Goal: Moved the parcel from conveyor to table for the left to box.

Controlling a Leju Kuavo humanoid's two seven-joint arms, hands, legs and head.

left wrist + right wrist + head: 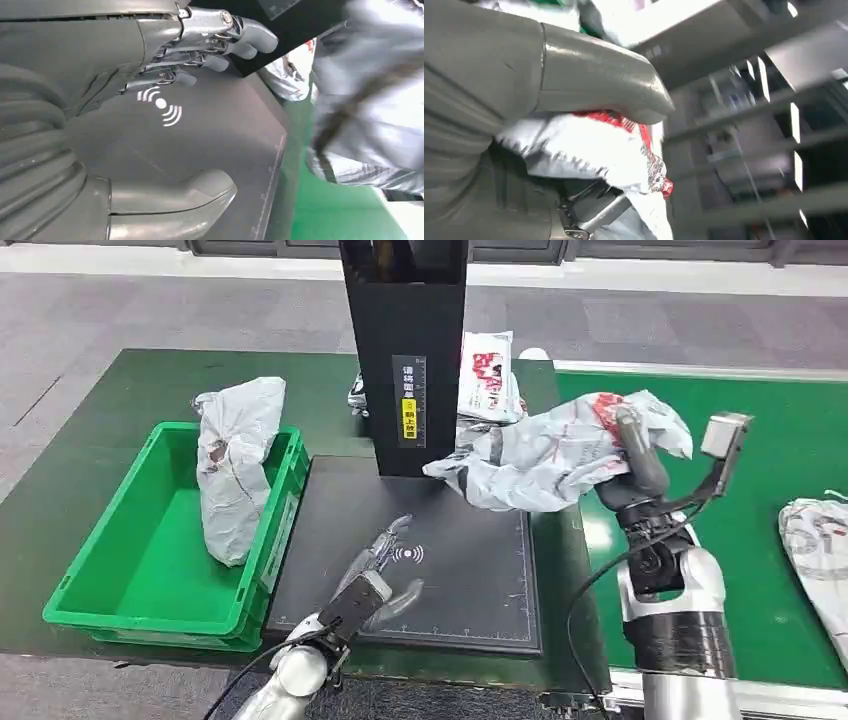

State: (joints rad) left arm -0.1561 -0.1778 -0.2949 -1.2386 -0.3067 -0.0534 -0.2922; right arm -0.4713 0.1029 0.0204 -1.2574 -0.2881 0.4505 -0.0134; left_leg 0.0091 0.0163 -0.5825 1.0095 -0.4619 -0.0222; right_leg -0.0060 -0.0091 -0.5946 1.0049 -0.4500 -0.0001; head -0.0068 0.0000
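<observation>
Table (120,400): dark green top across the head view from 9 o'clock to centre; it carries the bin, the pad and the post.

Conveyor (790,440): bright green belt at 3 o'clock, the source side. 1 more grey bag (820,550) lies on it at the far 3 o'clock edge, probably waiting its turn.

Bin (150,580): green plastic crate at 8 o'clock, open top, placed within reach of the left arm as the likely packing spot. 1 grey bagged package (235,460) leans upright against its far right wall.

Black pad (460,590): flat mat at 6 o'clock with a white signal mark (407,555), apparently the set-down spot.

Black post (405,350): upright column at 12 o'clock behind the pad, bearing a yellow label; more white packets (490,375) sit just behind it.

Parcel (550,455): crumpled grey bag with red print, held in the air at 2 o'clock, above the pad's right edge and not yet resting on anything.

Right hand (632,455): fingers wrapped around the parcel's right end, thumb pressed over the bag in the right wrist view, carrying it clear of the belt edge.

Left hand (385,575): holds nothing, fingers spread and nearly straight, low over the pad beside the signal mark, seemingly ready to receive.
</observation>
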